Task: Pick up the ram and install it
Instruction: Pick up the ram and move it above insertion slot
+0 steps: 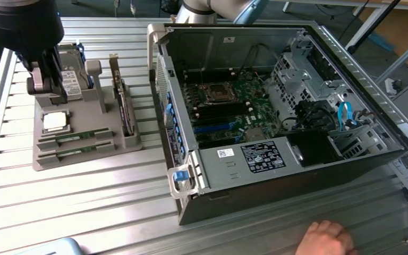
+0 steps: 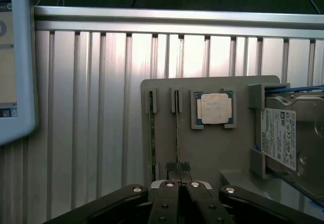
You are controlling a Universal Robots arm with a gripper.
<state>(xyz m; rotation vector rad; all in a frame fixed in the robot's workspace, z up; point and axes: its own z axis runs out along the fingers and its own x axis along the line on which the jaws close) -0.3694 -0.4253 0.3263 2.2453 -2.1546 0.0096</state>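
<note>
- The tool [image 2: 179,169] sits closest to the wrist camera, its two fingertips pressed together with nothing between them.
- In the wrist view the tips line up with one end of a ram [image 2: 176,128] that stands on edge in the grey holder [image 2: 212,153]. The exterior view puts the tool above the holder, apart from the sticks.
- A second ram stick [image 2: 152,133] stands in the slot just beside the first, and the square processor chip [image 2: 215,108] lies on its other side.
- The holder rests on the ribbed worktop [image 1: 83,202], near the open computer case [image 1: 218,48].
- The ram looks light, stiff and thin, and probably fragile. Its bare short ends seem the safest grip, clear of the chips and contacts.
- A person's hand [image 1: 324,239] rests on the worktop in front of the case.
</note>
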